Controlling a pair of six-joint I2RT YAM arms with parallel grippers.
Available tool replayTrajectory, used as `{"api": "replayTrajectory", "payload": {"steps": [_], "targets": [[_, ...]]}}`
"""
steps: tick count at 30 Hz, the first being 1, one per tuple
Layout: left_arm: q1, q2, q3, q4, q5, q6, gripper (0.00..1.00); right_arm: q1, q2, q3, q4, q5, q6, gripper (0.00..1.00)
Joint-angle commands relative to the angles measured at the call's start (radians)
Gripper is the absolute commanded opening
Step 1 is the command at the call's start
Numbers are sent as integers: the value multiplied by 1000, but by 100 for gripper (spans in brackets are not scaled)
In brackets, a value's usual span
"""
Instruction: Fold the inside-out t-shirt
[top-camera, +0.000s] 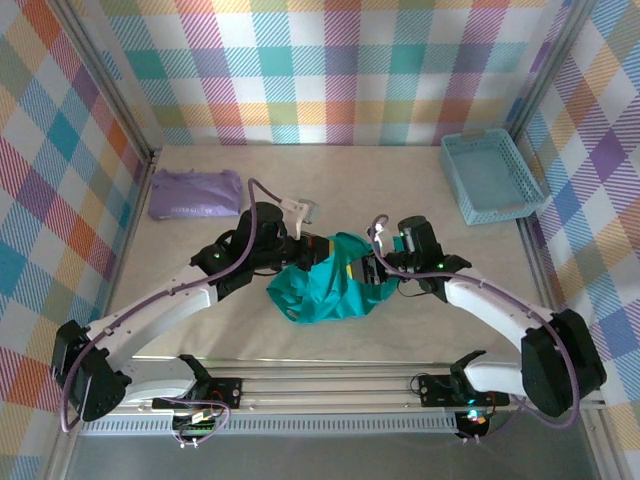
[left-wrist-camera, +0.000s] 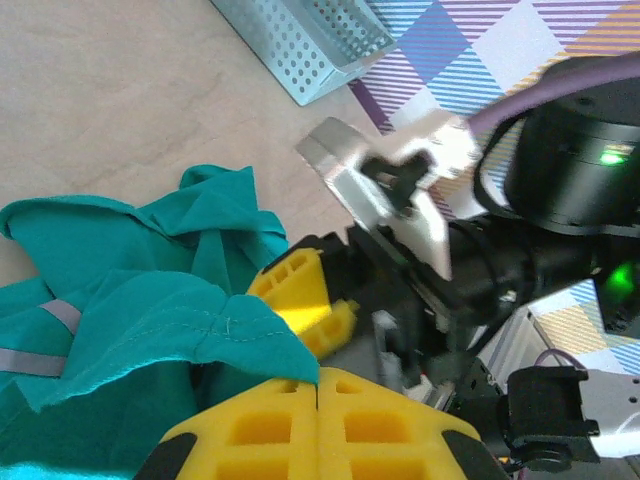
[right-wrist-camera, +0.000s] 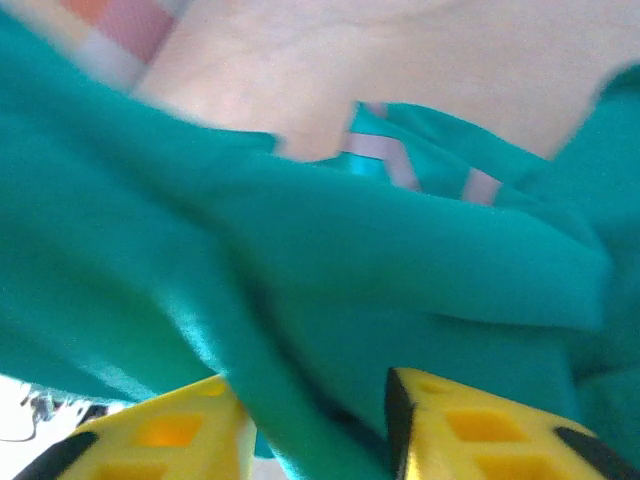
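Teal cotton, soft and rumpled: one inside-out t-shirt (top-camera: 318, 292), bunched in a heap between the two grippers, with seams and a raw stitched hem showing. On the left gripper (left-wrist-camera: 318, 388) the yellow ribbed jaws are pressed together, clenched on a hem fold draped over the tips. On the right gripper (right-wrist-camera: 310, 388) the two yellow jaws straddle a thick fold and are closing on it; the cloth beyond is blurred. The gripper tips sit just beside each other over the heap.

One lavender folded garment (top-camera: 195, 193) lies well beyond the left gripper. One light blue perforated plastic basket (top-camera: 492, 177) lies well beyond the right gripper, near the wall. Bare beige tabletop (top-camera: 400, 190) is open ahead of both. Checked walls (top-camera: 330, 70) close three sides.
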Motion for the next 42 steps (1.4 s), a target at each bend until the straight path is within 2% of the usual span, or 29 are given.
{"api": "replayTrajectory", "payload": {"steps": [1,5,8,9,11,13,17,21,23,25,27,30,33,35,36,38,42], "targets": [[-25,-21,9,-28,-1,59,0,-1,-19,53,-83,167,-26,34],[-65,60,-7,-30,34,110,0,-11,-108,62,-173,253,-38,31],[-119,133,24,-25,96,152,0,-29,-133,97,-258,312,-25,11],[-140,152,34,-28,103,173,0,-38,-131,112,-298,327,-22,8],[-172,181,54,-54,142,225,0,-49,-122,137,-380,369,-20,9],[-203,206,63,-84,191,277,0,-51,-116,150,-451,448,-20,17],[-252,246,65,-84,259,319,1,-51,-132,139,-448,509,-23,28],[-261,239,81,-133,293,337,26,-50,-100,156,-417,476,-21,34],[-255,184,53,-132,275,352,35,-50,-85,162,-400,435,-34,36],[-221,101,-7,-101,268,334,41,-50,-80,158,-367,370,-47,40],[-158,19,-82,0,228,270,51,-48,-77,151,-324,320,-50,43],[-47,-58,-160,47,11,121,65,-34,-51,157,-252,285,-43,46],[111,-68,-191,-44,-194,-53,68,-15,20,203,-238,347,-62,49],[184,-52,-206,-151,-318,-109,70,-3,91,251,-256,416,-83,54],[215,-39,-218,-170,-344,-118,72,7,134,277,-262,454,-95,57],[258,1,-238,-169,-311,-123,74,19,214,325,-270,490,-110,61],[271,119,-230,-139,-263,-119,76,46,369,411,-249,503,-126,67]]}}
